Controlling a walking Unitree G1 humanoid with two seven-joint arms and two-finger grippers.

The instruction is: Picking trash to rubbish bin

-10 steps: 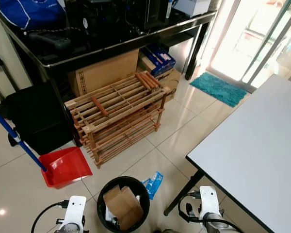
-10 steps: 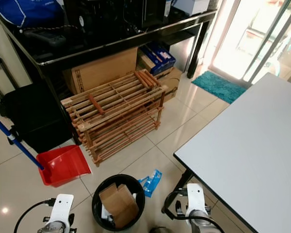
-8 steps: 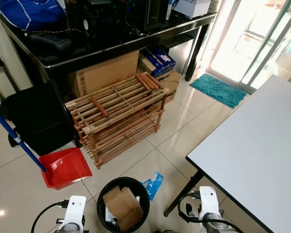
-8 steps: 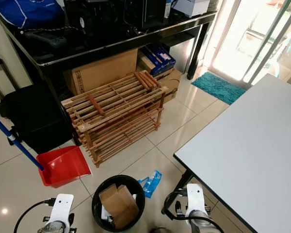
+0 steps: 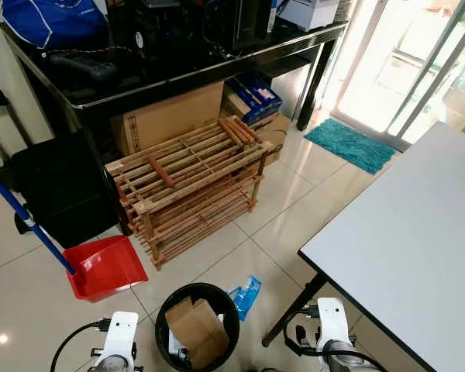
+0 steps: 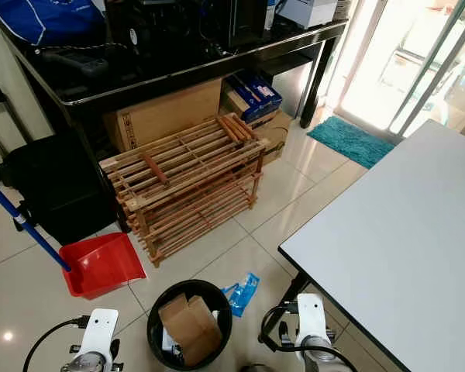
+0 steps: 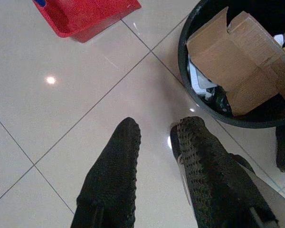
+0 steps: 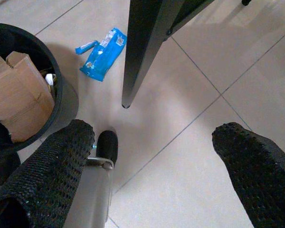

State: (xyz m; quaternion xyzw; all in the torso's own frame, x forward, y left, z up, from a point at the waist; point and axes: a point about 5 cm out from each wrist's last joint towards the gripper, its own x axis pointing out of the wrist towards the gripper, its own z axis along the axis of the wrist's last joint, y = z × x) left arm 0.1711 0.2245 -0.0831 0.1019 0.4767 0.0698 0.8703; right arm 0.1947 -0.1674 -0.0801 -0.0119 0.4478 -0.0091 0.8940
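- Well, we have one piece of trash left on the floor: a blue wrapper (image 8: 102,53) lying flat on the tiles, just beside the bin (image 5: 167,310) and near the foot of the table leg (image 8: 137,52)
- The bin already holds a cardboard box (image 5: 198,332) that sits inside the rim, but a wrapper dropped on the edge could still slide off and land back on the floor
- Our right gripper (image 8: 154,161) hangs low over bare tiles, fingers spread wide and empty; the leg stands between it and the wrapper, so we judge a straight reach could strike the leg or the table (image 5: 418,256) edge above it
- Our left gripper (image 7: 154,135) hovers over the floor just beside the bin, fingers a narrow gap apart and holding nothing; swinging it across could knock the bin over
- The wrapper looks thin and limp, so the fingers may scrape the tile and push it under the table instead of pinching it
- The red dustpan (image 5: 105,266) and the wooden rack (image 5: 190,182) sit well apart from the wrapper, but they narrow our room to step around the bin
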